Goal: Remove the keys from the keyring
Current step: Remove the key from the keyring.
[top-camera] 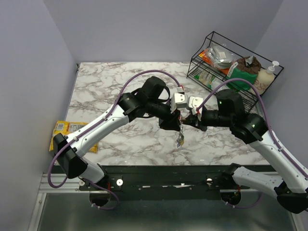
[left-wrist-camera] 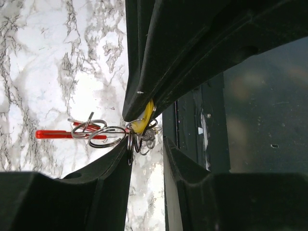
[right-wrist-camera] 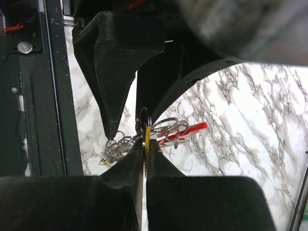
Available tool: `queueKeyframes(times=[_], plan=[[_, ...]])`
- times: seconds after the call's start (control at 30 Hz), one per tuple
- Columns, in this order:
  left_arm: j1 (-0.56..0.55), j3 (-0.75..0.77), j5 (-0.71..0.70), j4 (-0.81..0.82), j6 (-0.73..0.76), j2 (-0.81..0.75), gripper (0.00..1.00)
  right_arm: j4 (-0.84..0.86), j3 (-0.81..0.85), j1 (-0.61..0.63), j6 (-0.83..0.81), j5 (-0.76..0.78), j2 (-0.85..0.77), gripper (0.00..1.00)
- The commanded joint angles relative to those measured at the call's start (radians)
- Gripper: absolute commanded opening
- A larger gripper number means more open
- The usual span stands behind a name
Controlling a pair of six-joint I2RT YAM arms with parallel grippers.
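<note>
R gripper point(right-wrist-camera: 146, 143) has its fingers squeezed tight on the yellow key point(right-wrist-camera: 147, 134), prob to anchor the whole bunch in the air above the table point(top-camera: 120, 86) — keyring point(left-wrist-camera: 53, 134) sticks out sideways, other keys point(top-camera: 179, 139) dangle below. L gripper point(left-wrist-camera: 147, 144) fingers are spread w/ the wire rings point(left-wrist-camera: 110, 136) in the gap, not pinching anything afaict — looks lined up to grab and pull.

The top view looks down from above and behind the arm bases point(top-camera: 79, 166) at 6 o'clock. It faces the back wall at 12 and stands far enough off to take in the whole desk point(top-camera: 96, 82). Each wrist view peers closely along its own tips: left fingers point(left-wrist-camera: 67, 197), right fingers point(right-wrist-camera: 202, 202). All three share the keys point(left-wrist-camera: 139, 131) at mid-desk.
</note>
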Motion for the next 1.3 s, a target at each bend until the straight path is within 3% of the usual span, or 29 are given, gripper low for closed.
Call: queueKeyframes(times=[0.0,0.53,1.0,1.27], plan=[[-0.002,0.025,-0.024,0.046,0.014,-0.056,0.40,-0.025,-0.024,-0.005,0.006,-0.013,0.006,0.10],[0.001,0.025,-0.053,0.037,0.031,-0.073,0.41,-0.077,-0.028,-0.005,-0.025,-0.017,-0.021,0.10],[0.000,0.033,0.094,-0.012,0.061,-0.055,0.41,-0.054,-0.012,-0.009,0.003,-0.004,-0.003,0.10],[-0.004,0.020,0.096,-0.020,0.071,-0.040,0.41,-0.055,0.005,-0.025,0.014,-0.051,-0.006,0.10]])
